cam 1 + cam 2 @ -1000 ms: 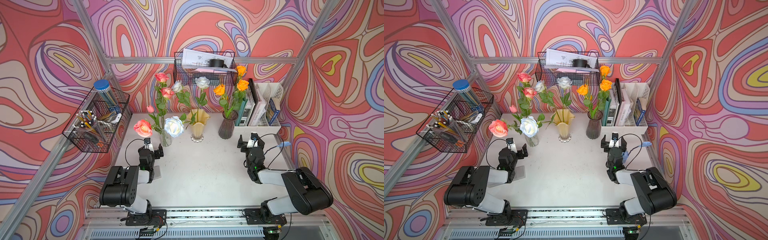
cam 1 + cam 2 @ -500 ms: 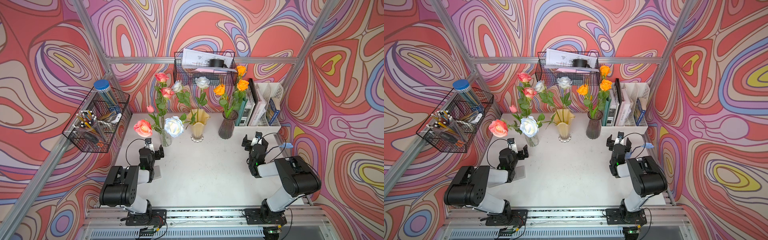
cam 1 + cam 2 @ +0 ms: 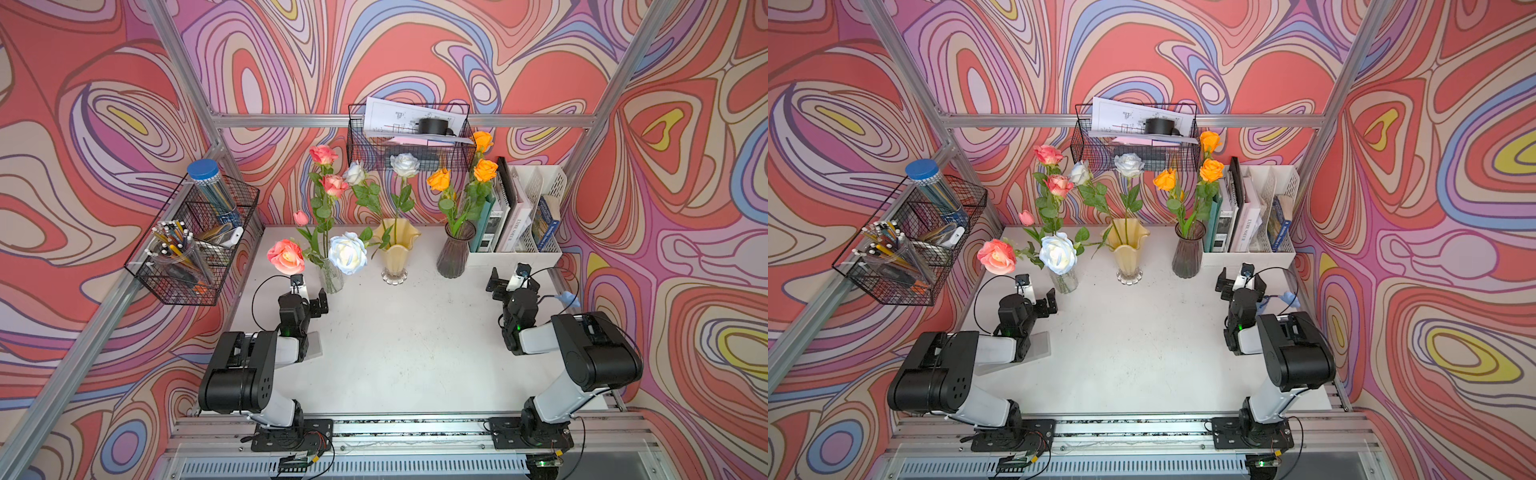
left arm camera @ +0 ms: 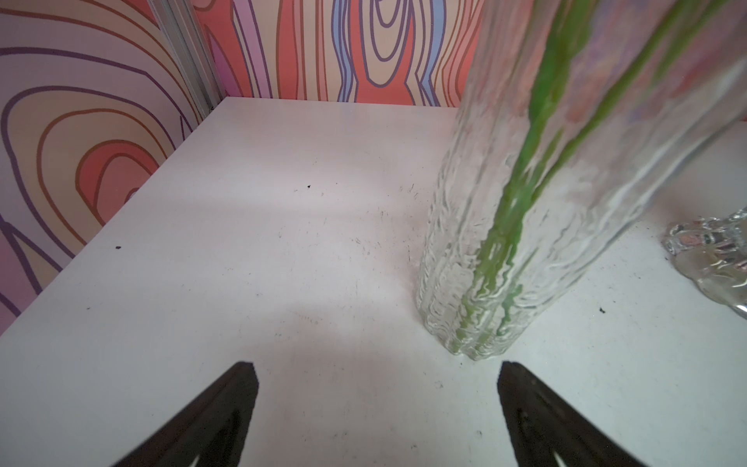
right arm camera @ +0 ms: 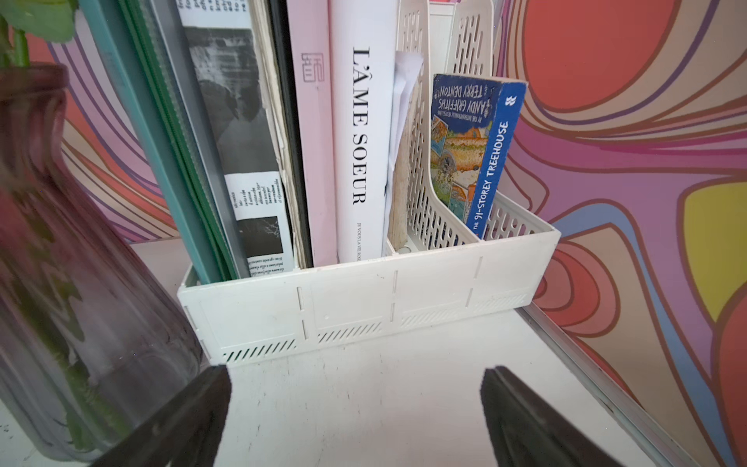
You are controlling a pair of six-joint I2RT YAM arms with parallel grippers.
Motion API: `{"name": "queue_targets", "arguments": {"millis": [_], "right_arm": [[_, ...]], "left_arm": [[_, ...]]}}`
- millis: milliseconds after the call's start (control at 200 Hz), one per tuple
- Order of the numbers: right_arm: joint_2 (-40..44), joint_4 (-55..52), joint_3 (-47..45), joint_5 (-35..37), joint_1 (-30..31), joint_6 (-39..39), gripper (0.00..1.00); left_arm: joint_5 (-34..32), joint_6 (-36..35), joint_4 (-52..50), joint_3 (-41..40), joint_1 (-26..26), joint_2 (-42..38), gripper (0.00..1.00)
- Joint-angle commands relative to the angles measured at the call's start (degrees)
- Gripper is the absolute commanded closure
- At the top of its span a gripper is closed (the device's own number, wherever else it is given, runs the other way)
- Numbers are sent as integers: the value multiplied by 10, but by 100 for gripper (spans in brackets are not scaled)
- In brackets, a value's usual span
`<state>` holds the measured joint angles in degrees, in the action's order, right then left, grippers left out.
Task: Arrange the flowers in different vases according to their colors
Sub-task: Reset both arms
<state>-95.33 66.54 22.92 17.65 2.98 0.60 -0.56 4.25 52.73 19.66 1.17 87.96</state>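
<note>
Hovering left gripper (image 4: 376, 366) beside clear vase (image 4: 505, 242) | right gripper (image 5: 355, 370) near table edge (image 5: 558, 364)

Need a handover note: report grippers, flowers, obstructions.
Left gripper, right gripper open, empty. Looks sorted: pink flowers in clear vase, white flowers in yellow vase, orange flowers in purple vase. Clear vase close ahead of left gripper.

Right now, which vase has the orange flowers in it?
The smoky-purple ribbed vase beside the white book rack. Only it holds orange roses; the clear vase has pink roses, the yellow vase white roses.
</note>
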Motion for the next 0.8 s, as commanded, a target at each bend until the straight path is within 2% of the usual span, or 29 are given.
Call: {"name": "queue_targets", "arguments": {"millis": [0,30,70,796], "right_arm": [[-21,-75,17,-20,-3,16,2],[-20,-110,33,-21,-3,24,2],[-26,-83,27,-18,-4,19,2],[-23,-91,29,-18,-3,20,2]], "left_arm": [[1,-6,-4,7,4,-1,1],[1,-6,-5,7,4,-2,2],[1,-6,-5,7,4,-1,1],[1,-6,-5,8,4,-1,1]]}}
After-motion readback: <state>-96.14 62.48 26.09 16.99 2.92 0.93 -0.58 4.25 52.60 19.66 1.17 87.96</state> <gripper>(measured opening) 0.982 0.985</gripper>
